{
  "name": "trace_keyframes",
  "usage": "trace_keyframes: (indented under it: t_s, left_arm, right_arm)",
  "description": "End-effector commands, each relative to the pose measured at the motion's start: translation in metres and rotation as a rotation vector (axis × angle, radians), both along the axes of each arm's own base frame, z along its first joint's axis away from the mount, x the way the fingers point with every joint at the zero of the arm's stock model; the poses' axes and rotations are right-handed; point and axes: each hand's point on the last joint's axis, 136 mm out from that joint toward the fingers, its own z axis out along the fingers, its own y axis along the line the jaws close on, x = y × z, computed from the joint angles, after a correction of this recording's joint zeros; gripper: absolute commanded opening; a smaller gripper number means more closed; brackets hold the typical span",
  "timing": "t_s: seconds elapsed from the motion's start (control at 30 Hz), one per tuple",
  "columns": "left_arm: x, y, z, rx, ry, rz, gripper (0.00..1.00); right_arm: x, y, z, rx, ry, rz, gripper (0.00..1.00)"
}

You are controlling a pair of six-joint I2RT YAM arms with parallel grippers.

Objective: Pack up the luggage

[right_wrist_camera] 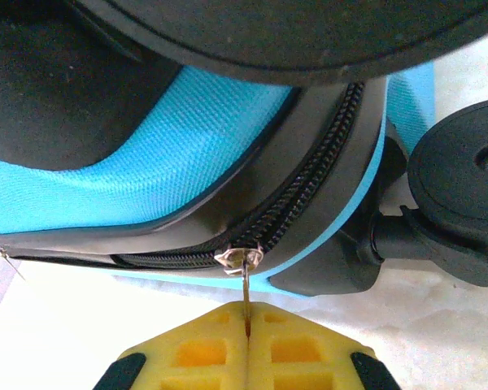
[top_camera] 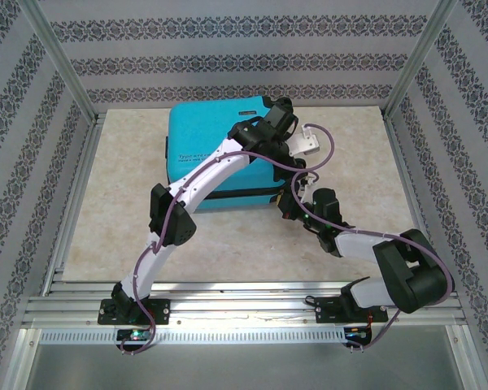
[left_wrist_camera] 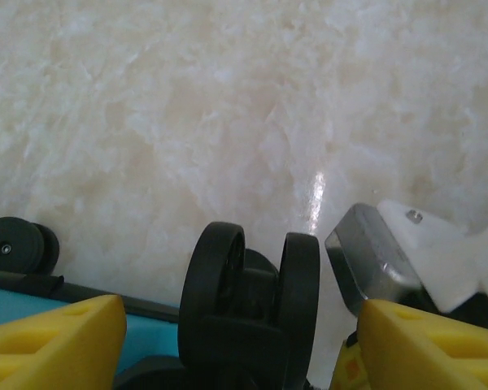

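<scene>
Top external view: the luggage [top_camera: 207, 150] is lying flat, shell up and lid down, on the far-centre part of the table [top_camera: 114, 219]. The left arm [top_camera: 203, 175] is stretching diagonally across the shell and covering a strip of it. A purple cable [top_camera: 329, 154] is looping off its wrist beyond the case's right edge. The right arm [top_camera: 366, 244] is bending in from the right and crowding the near right corner.

Left wrist view: the left gripper [left_wrist_camera: 237, 345] is hanging with jaws spread wide, one yellow finger [left_wrist_camera: 53, 341] on each side of a black twin wheel [left_wrist_camera: 252, 305]. Gaps are showing on both sides and nothing is clamped. A second wheel [left_wrist_camera: 12, 244] is sitting further left along the turquoise edge. A grey-and-white block [left_wrist_camera: 390, 252] is poking in at right; possibly arm hardware, but the view is too partial to tell.

Right wrist view: the right gripper [right_wrist_camera: 246, 345] is pinching the zipper pull [right_wrist_camera: 246, 288], its yellow pads pressing together on the thin metal tab. The zipper [right_wrist_camera: 309, 183] is running round the corner of the case, and a black wheel [right_wrist_camera: 464, 166] is jutting out at right.

Contents: the case is closed, so the inside is hidden.

Surface: the top is pale beige, marbled and glossy, and is catching a streak of light. Walls [top_camera: 228, 61] with grey patterned stripes are enclosing three sides, with aluminium posts [top_camera: 61, 61] at the corners. A slotted rail [top_camera: 244, 305] is carrying both bases at the near edge.
</scene>
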Motion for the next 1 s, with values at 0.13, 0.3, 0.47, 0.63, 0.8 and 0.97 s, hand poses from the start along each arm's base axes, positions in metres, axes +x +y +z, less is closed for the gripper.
trace_keyframes:
  t_s: [0.13,0.3,0.47,0.63,0.8,0.97]
  left_arm:
    - [-0.003,0.013,-0.003,0.095,-0.046,-0.033,0.76]
    - [0.002,0.009,-0.015,0.151,-0.092,-0.024,0.77]
    - [0.001,0.003,-0.021,0.158,-0.104,-0.042,0.79]
    - [0.006,0.0,-0.025,0.173,-0.129,-0.028,0.8]
    - [0.009,-0.004,-0.034,0.21,-0.161,-0.021,0.8]
    - [0.013,-0.004,-0.044,0.265,-0.203,-0.018,0.79]
  right_arm:
    - [-0.003,-0.006,0.003,0.022,-0.006,-0.004,0.0]
    - [-0.004,-0.006,0.005,0.026,-0.01,0.001,0.0]
    - [-0.005,-0.006,0.004,0.023,-0.007,0.006,0.0]
    - [-0.006,-0.005,0.006,0.025,-0.012,0.012,0.0]
    - [-0.006,-0.006,0.006,0.021,-0.016,0.016,0.0]
    - [-0.008,-0.007,0.008,0.017,-0.021,0.016,0.0]
